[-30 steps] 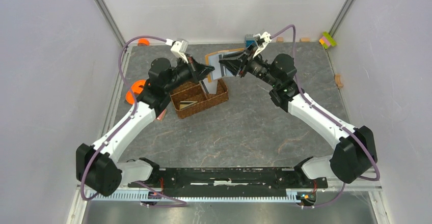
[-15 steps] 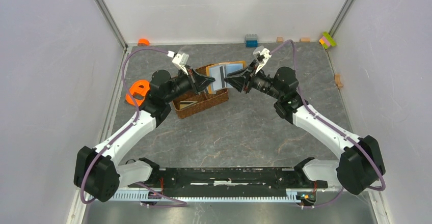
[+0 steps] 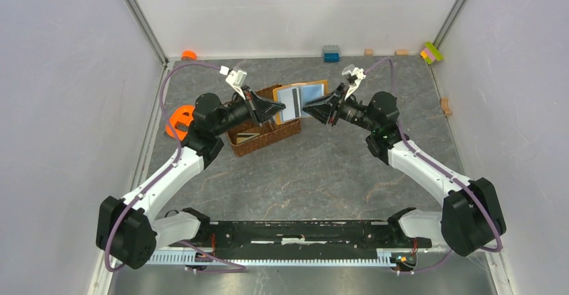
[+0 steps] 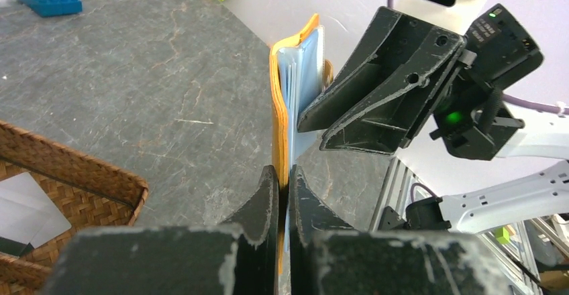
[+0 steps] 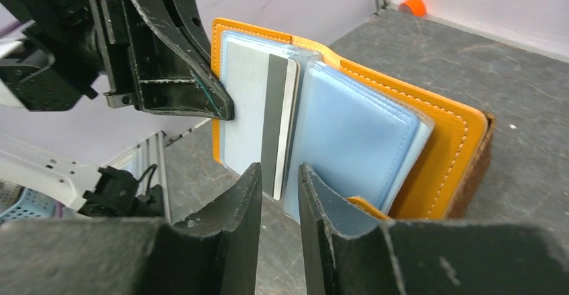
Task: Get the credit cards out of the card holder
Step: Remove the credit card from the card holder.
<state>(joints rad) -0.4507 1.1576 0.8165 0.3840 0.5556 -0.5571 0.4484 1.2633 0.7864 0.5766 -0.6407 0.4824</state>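
Two hands share this step: one steadies, the other extracts. On the left, the left hand (image 3: 276, 109) is clamped on the left-hand edge of the card holder (image 3: 303, 96). It holds the holder opened and raised off the worktop (image 3: 322, 167), by the far right corner of the woven tray (image 3: 258, 141). Its wrist view shows the fingers pressed together on the orange cover with no gap. Hold that clamp firm and clear of the sleeve mouth, so the pocket being emptied is not pinched shut. In the leftmost pale blue sleeve sits one credit card (image 5: 255, 107), grey with a dark stripe, its edge standing proud of the pocket. Whether more cards lie in the other sleeves cannot be told. To the right, the right hand (image 5: 278, 171) stands narrow but not closed, one finger to each side of that exposed edge. Judged from this, the step in hand is the pinch. Advance until both pads overlap the card rather than the flexible lining, then close squarely. Draw along the line of the sleeve, away from the left hand, without twisting. Probable faults are catching the lining together with the card, or dragging the holder out of the left grip.
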